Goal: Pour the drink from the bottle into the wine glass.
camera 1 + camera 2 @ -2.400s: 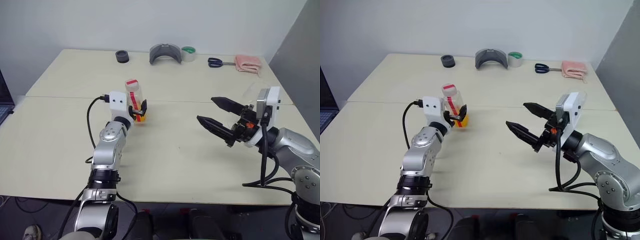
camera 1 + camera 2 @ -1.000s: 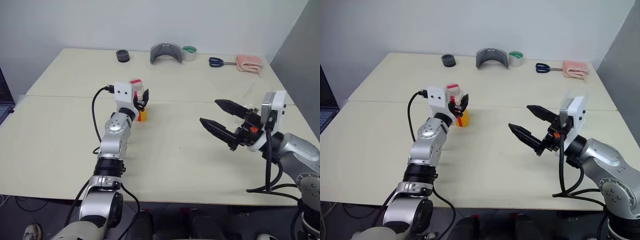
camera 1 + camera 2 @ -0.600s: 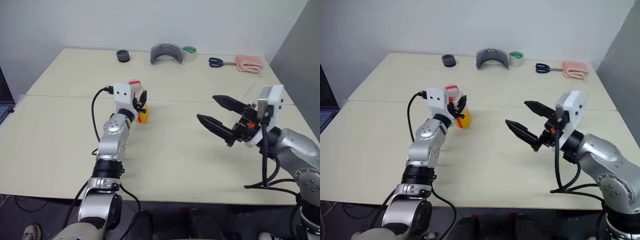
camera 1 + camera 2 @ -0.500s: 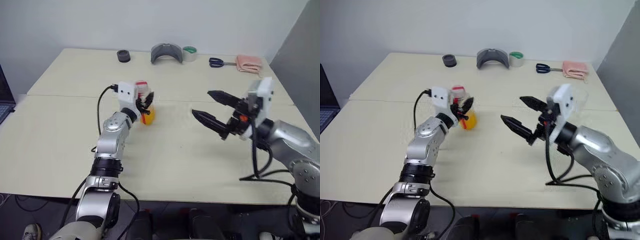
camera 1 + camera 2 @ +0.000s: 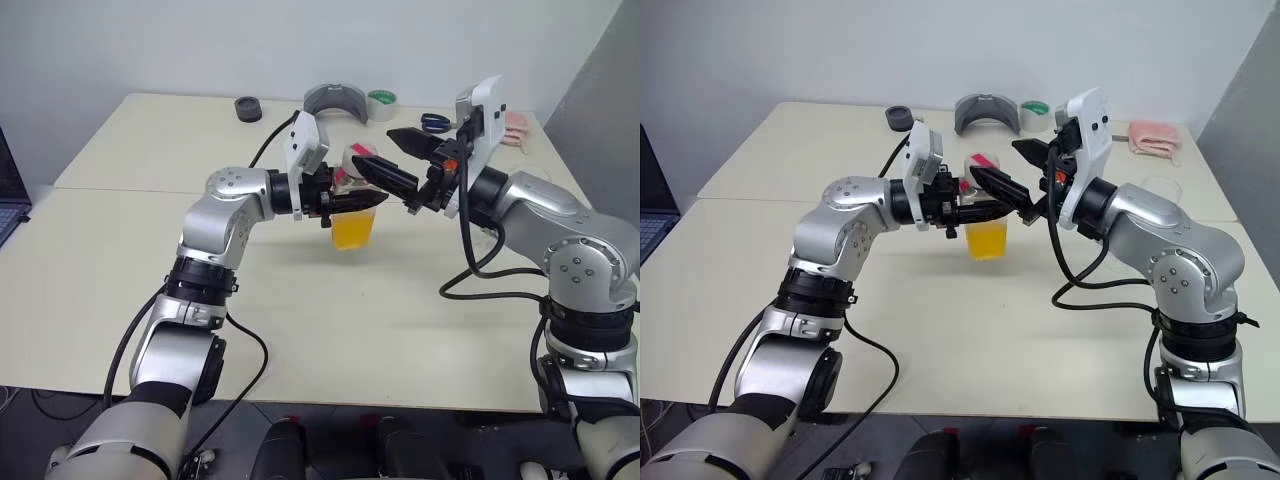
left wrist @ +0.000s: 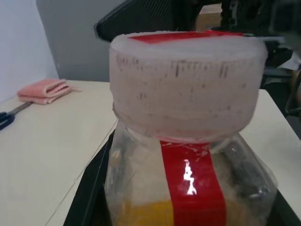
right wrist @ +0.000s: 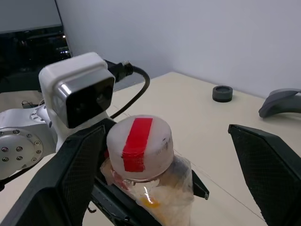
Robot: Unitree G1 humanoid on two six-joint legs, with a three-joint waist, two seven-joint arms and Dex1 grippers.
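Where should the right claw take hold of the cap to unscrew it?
Take the white cap by its round side wall, one finger on each side, coming from the side across the bottle's upright axis. The left claw holds the body just below, so only the cap stands free for the open right claw.

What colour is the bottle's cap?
White, with a red stripe across the top of the cap; the right wrist view shows it best.

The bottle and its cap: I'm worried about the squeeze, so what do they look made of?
The bottle looks like thin clear plastic: glossy, with dented, wrinkled walls where it is gripped. Its cap seems to be matte white plastic, scuffed and ribbed, with a glossy red stripe, possibly tape.
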